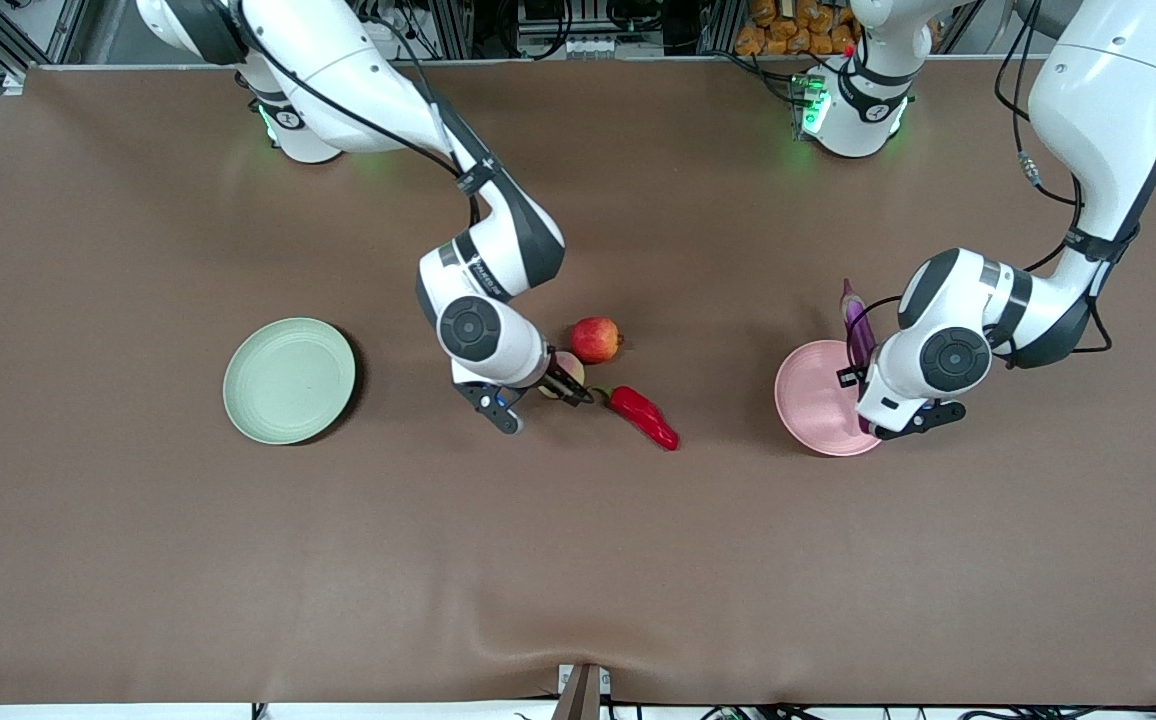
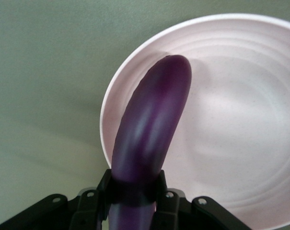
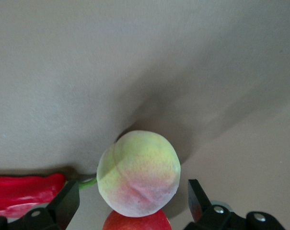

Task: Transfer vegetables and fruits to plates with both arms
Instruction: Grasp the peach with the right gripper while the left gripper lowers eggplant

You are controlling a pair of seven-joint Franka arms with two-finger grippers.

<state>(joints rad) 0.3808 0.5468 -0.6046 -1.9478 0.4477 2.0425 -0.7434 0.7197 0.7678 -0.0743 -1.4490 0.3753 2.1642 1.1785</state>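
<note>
The left pincer (image 1: 873, 395) is clamped around the purple eggplant (image 1: 857, 325), holding it in the air over the pink plate (image 1: 813, 400), toward the plate's 1 o'clock rim; the wrist view shows the fruit's tip above the plate's edge. The right pincer (image 1: 536, 398) is above the table (image 1: 578, 560) with its fingers (image 3: 65, 206) spread on either side of the peach (image 3: 138, 172), not gripping it. The apple (image 1: 595, 339) sits at the peach's 1 o'clock, the red chili (image 1: 643, 416) at its 4 o'clock. The green plate (image 1: 289, 380) lies bare toward the right arm's end.
</note>
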